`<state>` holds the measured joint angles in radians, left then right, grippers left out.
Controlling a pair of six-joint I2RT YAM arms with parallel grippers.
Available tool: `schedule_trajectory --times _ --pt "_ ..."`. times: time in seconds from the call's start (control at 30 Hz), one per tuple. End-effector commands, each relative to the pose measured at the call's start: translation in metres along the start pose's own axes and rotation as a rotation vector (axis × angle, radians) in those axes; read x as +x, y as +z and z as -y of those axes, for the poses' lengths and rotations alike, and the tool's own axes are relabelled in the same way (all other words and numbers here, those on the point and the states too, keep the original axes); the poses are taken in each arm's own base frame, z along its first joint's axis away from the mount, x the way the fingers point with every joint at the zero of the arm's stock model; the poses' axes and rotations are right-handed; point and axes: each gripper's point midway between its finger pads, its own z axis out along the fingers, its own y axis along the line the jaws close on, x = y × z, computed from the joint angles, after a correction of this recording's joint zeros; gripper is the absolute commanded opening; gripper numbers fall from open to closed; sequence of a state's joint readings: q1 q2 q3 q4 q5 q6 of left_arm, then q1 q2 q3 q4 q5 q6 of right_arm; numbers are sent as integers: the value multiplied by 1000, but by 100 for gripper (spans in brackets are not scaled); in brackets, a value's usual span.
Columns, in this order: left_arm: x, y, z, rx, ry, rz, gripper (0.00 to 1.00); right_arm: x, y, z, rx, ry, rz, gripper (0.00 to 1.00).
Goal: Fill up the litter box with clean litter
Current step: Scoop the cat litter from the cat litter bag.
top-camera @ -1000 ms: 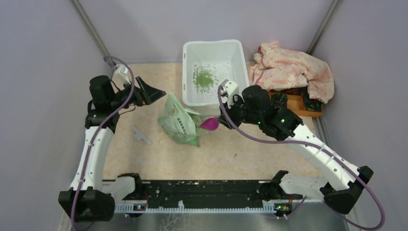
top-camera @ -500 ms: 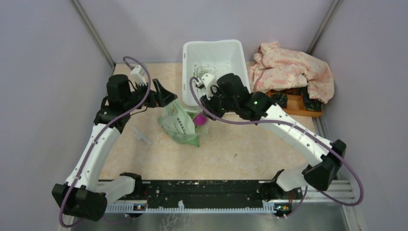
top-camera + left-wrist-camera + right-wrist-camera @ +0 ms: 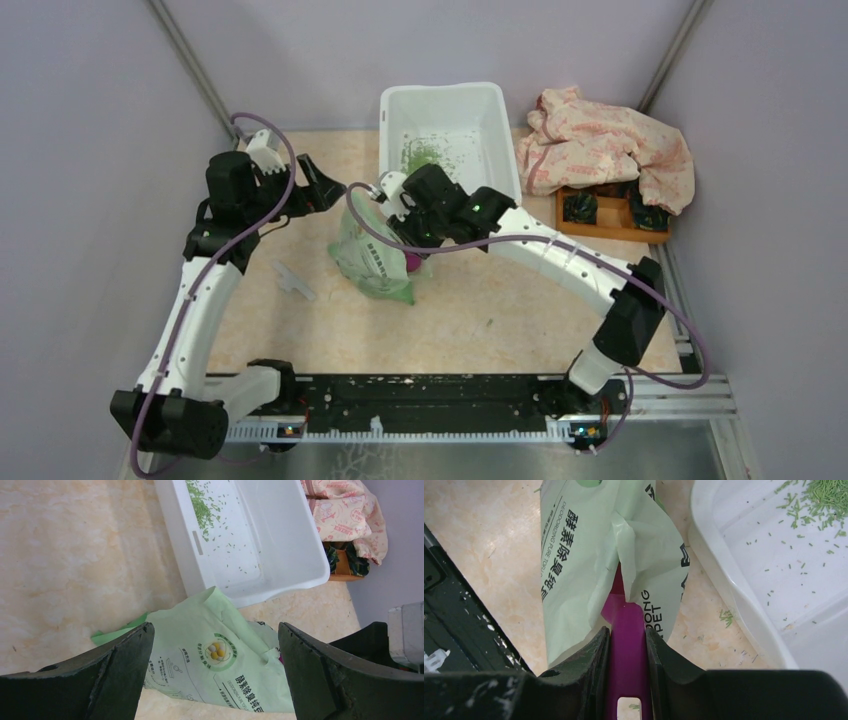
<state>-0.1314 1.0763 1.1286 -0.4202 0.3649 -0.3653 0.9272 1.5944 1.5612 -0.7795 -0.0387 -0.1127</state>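
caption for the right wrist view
Right end effector grips the magenta scoop, its tip inside the green bag beside the litter box.

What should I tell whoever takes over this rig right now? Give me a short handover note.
Left claw: open, empty, above the litter bag.
Right claw: shut on the handle of the magenta scoop, whose head is pushed into the bag's mouth.
Litter box: just beyond the bag.
Done: a small pile of clean litter plus scattered bits in the box; most of its floor is bare.
To do: keep scooping from bag to box. A few spilled granules lie on the table beside the box.
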Motion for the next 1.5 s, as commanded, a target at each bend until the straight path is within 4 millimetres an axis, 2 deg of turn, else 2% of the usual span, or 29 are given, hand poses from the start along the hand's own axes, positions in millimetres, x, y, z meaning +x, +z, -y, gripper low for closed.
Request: schedule_trajectory --times 0.0,0.2,0.47,0.77,0.97,1.07,1.23,1.47 --pt "2 -2 -6 -14 -5 3 99 -28 6 3 33 -11 82 0" --pt "4 -2 -11 -23 -14 1 99 -25 29 -2 13 4 81 0" --pt "5 -2 -14 -29 -23 1 99 -12 59 -10 0 31 82 0" --pt "9 -1 -16 -31 -30 -10 99 8 80 -19 7 104 164 0" --pt "10 -1 -16 -28 -35 -11 99 12 92 -18 42 132 251 0" --pt "10 -1 -16 -28 -35 -10 99 22 98 -18 57 143 292 0" --pt "11 -1 -17 -29 -35 -13 99 35 89 -20 59 148 417 0" --pt "11 -1 -15 -21 -47 -11 99 36 59 -27 54 128 596 0"
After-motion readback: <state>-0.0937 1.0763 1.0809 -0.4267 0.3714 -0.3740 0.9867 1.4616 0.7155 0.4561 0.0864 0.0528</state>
